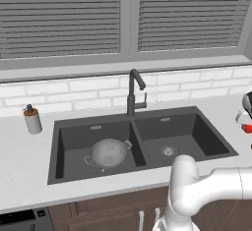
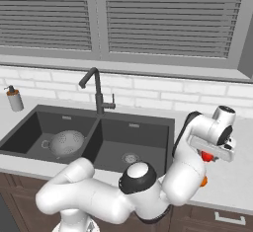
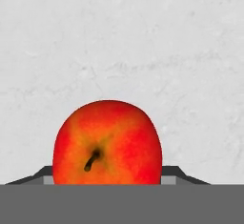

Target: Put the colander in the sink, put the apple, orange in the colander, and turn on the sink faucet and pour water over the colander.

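**Over the counter right of the sink: apple between the fingers**

Right of the sink (image 2: 170, 127), above the pale counter (image 2: 232, 176), the gripper (image 2: 211, 153) hangs with the apple (image 3: 107, 142) seated between its fingers. The hand view looks straight down on the fruit, stem up, with a dark finger showing at either side of it low in the picture. Whether the fingers press the fruit or merely flank it cannot be told. From the right base view a patch of red peeks out under the hand, and a bit of the orange (image 2: 203, 180) shows just below, beside the arm, near the counter's front edge.

The colander (image 1: 108, 153) already sits in the left basin, upright, its two loop handles to either side. From the hand it lies well off to the left, past the whole right basin and the divider. The carry would likely run leftward along the sink. The faucet (image 1: 134, 93) stands behind the divider, no water running.
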You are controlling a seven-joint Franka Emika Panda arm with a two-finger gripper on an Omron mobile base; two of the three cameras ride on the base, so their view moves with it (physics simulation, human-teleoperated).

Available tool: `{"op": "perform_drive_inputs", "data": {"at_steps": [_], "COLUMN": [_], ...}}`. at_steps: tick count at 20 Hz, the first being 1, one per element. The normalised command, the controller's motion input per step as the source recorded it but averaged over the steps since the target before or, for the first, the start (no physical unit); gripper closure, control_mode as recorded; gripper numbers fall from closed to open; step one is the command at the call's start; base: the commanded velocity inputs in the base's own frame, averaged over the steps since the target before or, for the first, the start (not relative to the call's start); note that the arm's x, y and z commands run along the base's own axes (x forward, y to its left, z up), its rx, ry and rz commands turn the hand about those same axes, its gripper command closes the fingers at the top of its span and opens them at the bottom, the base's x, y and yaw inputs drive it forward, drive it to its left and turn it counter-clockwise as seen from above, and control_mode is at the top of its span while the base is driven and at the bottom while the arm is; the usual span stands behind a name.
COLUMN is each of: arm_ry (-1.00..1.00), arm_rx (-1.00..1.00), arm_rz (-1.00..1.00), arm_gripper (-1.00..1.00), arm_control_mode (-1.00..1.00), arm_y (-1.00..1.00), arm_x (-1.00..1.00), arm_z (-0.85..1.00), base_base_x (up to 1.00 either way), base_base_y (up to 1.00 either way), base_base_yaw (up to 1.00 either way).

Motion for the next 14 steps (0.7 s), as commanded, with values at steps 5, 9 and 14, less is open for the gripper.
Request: {"op": "perform_drive_inputs", "data": {"at_steps": [5,9,14], "arm_ry": [-0.31,-0.31,-0.10], "arm_rx": [0.00,0.00,0.00], "arm_rz": [0.04,0.07,0.05], "arm_gripper": [1.00,1.00,1.00], "arm_control_mode": [-1.00,-1.00,-1.00], "arm_y": [0.43,0.75,1.00], "arm_x": [-0.57,-0.62,-0.38], "arm_z": [0.49,0.82,0.86], "base_base_x": [0.00,0.00,0.00], "base_base_y": [0.00,0.00,0.00], "base_base_yaw": [0.00,0.00,0.00]}}
